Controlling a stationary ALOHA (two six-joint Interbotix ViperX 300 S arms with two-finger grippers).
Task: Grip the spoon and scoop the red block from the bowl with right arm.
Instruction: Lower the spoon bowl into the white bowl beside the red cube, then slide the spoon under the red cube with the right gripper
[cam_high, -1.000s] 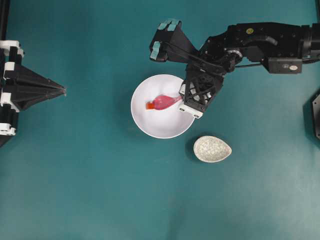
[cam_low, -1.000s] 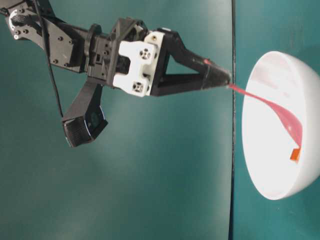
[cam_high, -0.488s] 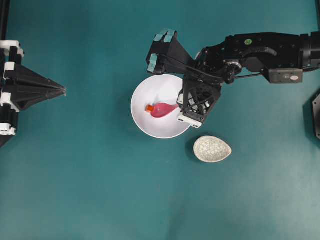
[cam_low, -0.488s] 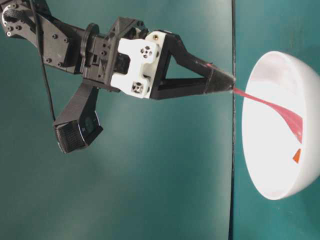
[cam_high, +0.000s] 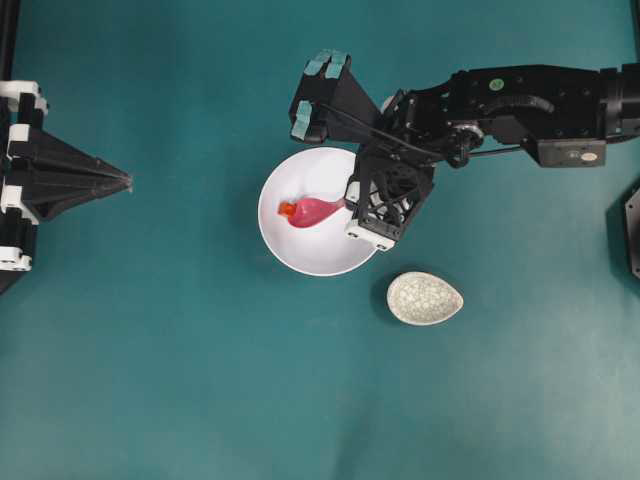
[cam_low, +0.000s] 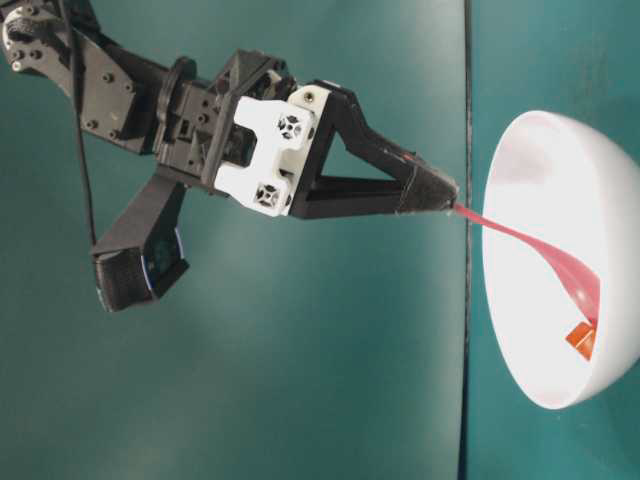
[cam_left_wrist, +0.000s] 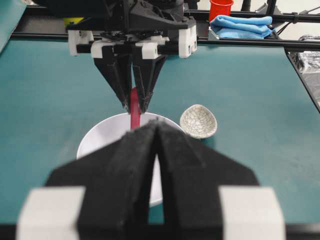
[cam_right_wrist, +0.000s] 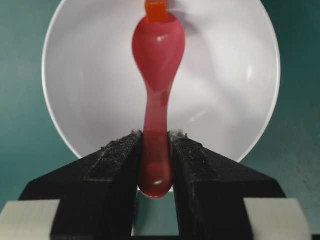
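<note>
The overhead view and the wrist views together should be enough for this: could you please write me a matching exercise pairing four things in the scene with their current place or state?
Things:
1. glossy pink-red plastic spoon
2. tiny red-orange block
3. small speckled crackle-patterned dish
4. left hand

Places or states:
A. on the teal table, outside the large white round bowl
B. shut, holding nothing
C. handle clamped in the right hand
D. in the bowl, at the tip of the scoop

Pairs: 1-C, 2-D, 3-A, 4-B
</note>
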